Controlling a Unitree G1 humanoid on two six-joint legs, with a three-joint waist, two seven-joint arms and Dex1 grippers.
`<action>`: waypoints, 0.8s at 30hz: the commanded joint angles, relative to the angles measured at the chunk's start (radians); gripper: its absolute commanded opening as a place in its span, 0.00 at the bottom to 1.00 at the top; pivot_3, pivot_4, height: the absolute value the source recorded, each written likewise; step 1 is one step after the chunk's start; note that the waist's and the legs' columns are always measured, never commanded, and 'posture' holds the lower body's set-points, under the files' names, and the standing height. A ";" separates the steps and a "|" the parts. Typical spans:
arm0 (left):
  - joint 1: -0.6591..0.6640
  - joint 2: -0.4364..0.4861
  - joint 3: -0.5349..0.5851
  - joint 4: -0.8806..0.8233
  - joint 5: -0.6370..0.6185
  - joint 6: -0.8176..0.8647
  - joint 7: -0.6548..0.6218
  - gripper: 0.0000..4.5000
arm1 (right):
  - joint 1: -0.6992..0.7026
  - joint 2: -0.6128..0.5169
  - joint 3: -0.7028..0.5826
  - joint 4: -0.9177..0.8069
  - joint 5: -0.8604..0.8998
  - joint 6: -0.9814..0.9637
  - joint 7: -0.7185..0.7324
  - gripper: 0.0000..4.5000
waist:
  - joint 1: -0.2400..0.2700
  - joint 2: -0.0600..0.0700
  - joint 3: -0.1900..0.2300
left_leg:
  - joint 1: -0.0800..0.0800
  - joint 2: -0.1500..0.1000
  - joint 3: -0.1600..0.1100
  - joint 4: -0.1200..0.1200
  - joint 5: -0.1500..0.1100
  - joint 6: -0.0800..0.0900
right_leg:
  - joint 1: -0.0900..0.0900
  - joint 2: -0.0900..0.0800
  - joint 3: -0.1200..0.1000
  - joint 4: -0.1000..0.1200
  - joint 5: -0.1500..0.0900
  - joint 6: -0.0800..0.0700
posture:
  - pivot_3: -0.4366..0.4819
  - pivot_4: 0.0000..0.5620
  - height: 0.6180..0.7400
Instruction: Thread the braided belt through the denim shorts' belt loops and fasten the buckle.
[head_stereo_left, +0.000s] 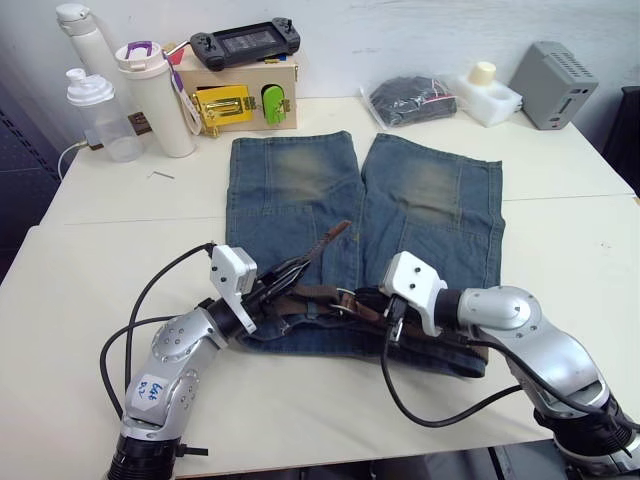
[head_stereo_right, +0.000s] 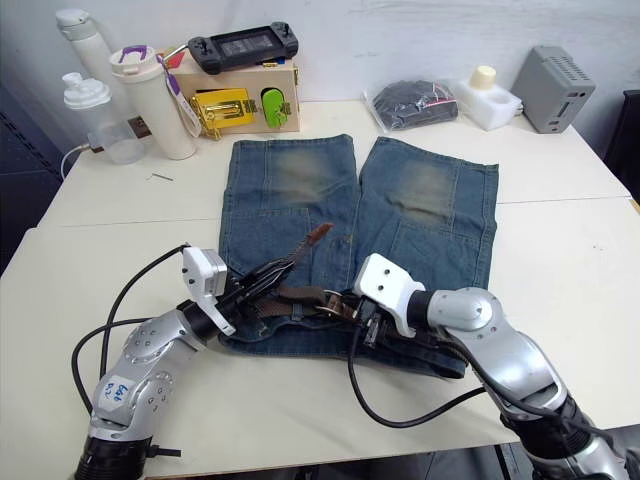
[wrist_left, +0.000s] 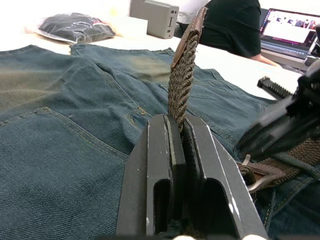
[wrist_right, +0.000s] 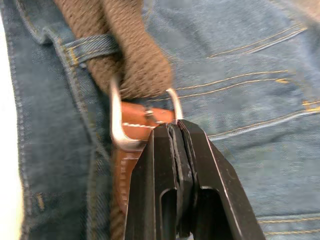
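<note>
Belt (head_stereo_left: 318, 295) lies along the shorts' (head_stereo_left: 420, 215) waistband; my left pincer (wrist_left: 181, 131) pinches its free end up off the shorts, my right pincer (wrist_right: 175, 137) is shut and empty by the buckle (wrist_right: 142, 117).

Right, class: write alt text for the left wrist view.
The left gripper, shut on the braided belt, holds its free end standing up over the denim shorts. Beyond lie a black plastic-wrapped bundle and a grey box.

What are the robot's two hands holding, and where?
Left gripper pinches the braided belt near its free tip; right gripper holds nothing, shut by the buckle.
</note>
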 joint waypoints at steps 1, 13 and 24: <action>-0.008 0.007 0.009 -0.037 -0.002 -0.023 -0.005 0.00 | -0.011 0.009 0.013 -0.032 -0.004 -0.005 -0.017 0.01 | 0.000 0.000 0.000 | 0.000 0.000 0.000 0.000 0.000 0.000 | 0.000 0.000 0.000 0.000 0.000 0.000 | 0.48 0.27 0.23; -0.014 0.029 0.023 -0.020 0.002 -0.035 -0.018 0.00 | -0.052 0.063 0.101 -0.050 -0.027 0.026 -0.061 0.01 | -0.001 0.000 0.000 | 0.000 0.000 0.000 0.000 0.000 0.000 | 0.000 0.000 0.000 0.000 0.000 0.000 | 0.48 0.27 0.23; -0.044 0.132 0.061 -0.029 -0.009 -0.045 -0.093 0.00 | -0.029 0.055 0.142 -0.038 -0.056 0.025 -0.075 0.01 | -0.004 0.000 0.000 | 0.000 0.000 0.000 -0.002 0.000 0.000 | -0.001 0.000 -0.001 0.000 0.000 0.000 | 0.48 0.27 0.23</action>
